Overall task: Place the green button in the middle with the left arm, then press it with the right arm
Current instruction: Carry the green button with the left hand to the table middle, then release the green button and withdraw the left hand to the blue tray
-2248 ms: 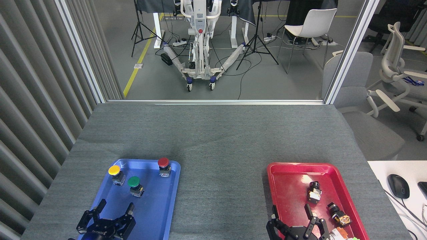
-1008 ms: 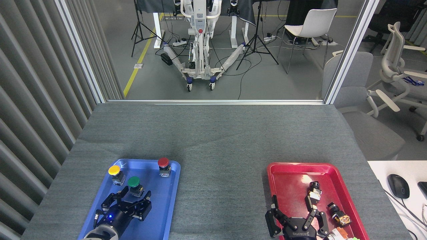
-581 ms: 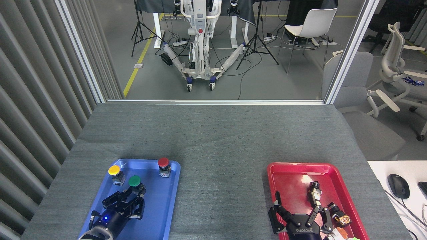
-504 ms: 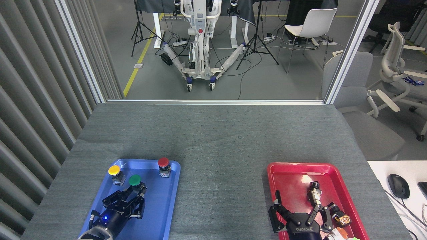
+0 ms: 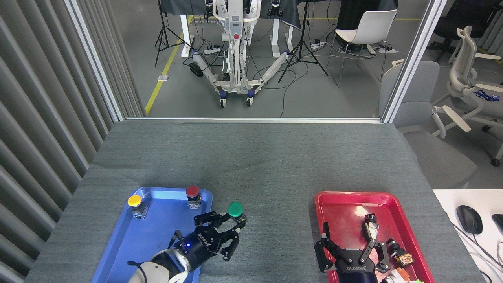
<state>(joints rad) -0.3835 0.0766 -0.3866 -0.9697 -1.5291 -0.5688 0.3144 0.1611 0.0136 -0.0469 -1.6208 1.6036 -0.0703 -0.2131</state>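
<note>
A: Just past the right rim of the blue tray (image 5: 118, 243), the left arm (image 5: 230, 228) has its jaws clamped on the boxy base of the green button (image 5: 235, 209), with the cap showing above the fingers. It hangs over bare bench (image 5: 259, 165), between the two trays but nearer the blue one.

B: And the other side?

A: The right arm (image 5: 346, 251) sits low over the near end of the red tray (image 5: 334, 200), jaws spread apart and holding nothing, with small dark parts just beside its fingers.

B: What could spoil it from here?

A: I'd judge the grip to be the weak point. The jaws pinch a small base low down, so the button may twist or tip when released and land on its side, leaving nothing square to press. Setting it down this close to the blue tray would also fall short of the middle. And the right arm must clear the red tray's rim and the parts inside it on its way over.

B: What has changed from half a second ago?

A: The green button was in the blue tray then, beside the yellow button (image 5: 134, 201), with the jaws already around it. Now it is carried out past the rim. The yellow and red button (image 5: 192, 192) have not moved, and the right arm has barely shifted.
</note>
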